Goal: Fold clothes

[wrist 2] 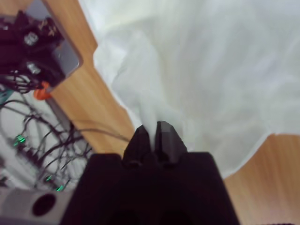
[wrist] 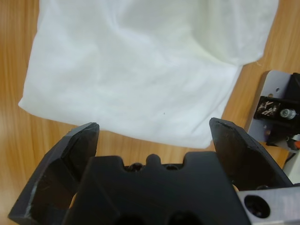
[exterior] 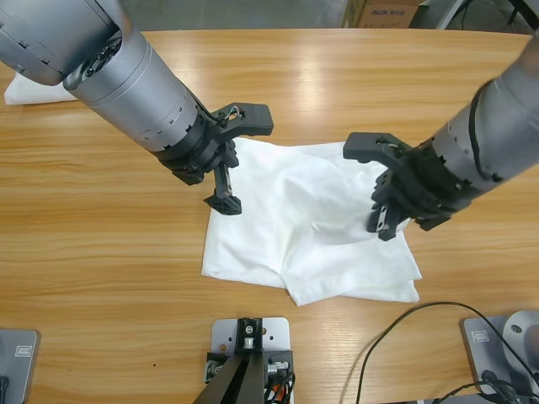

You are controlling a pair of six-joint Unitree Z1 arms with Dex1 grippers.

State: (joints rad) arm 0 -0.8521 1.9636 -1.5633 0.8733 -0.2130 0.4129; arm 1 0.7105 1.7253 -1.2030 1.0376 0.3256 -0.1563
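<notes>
A white T-shirt (exterior: 295, 240) lies roughly folded and rumpled on the middle of the wooden table (exterior: 101, 252). My left gripper (exterior: 244, 160) hovers over the shirt's left edge, open, with nothing between its fingers. In the left wrist view the left gripper (wrist: 154, 126) looks down on the T-shirt (wrist: 136, 70), which bears a tiny dark mark (wrist: 163, 113). My right gripper (exterior: 383, 225) sits at the shirt's right edge, shut on a pinch of cloth. The right wrist view shows the right gripper (wrist 2: 153, 129) with a ridge of the T-shirt (wrist 2: 211, 61) rising from between its fingertips.
Another white cloth (exterior: 34, 91) lies at the table's far left. A cardboard box (exterior: 383, 12) stands beyond the far edge. A black cable (exterior: 404, 328) loops over the front right of the table.
</notes>
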